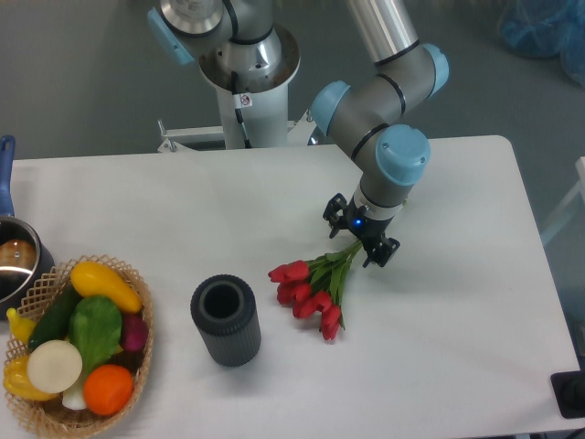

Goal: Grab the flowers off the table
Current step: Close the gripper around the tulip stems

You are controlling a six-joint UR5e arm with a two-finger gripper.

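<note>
The flowers (pixel 313 290), a bunch of red tulips with green stems, lie on the white table (pixel 457 320) right of centre. Their blooms point to the lower left and their pale stem ends to the upper right. My gripper (pixel 358 234) hangs low over those stem ends, open. One finger (pixel 335 209) stands to the upper left of the stems and the other to the lower right. The stem tips are partly hidden under the gripper body, and I cannot tell whether the fingers touch them.
A dark ribbed cylinder vase (pixel 226 320) stands upright left of the blooms. A wicker basket of vegetables (pixel 82 343) sits at the front left corner, with a pot (pixel 14 261) behind it at the left edge. The robot base (pixel 247 82) rises behind the table.
</note>
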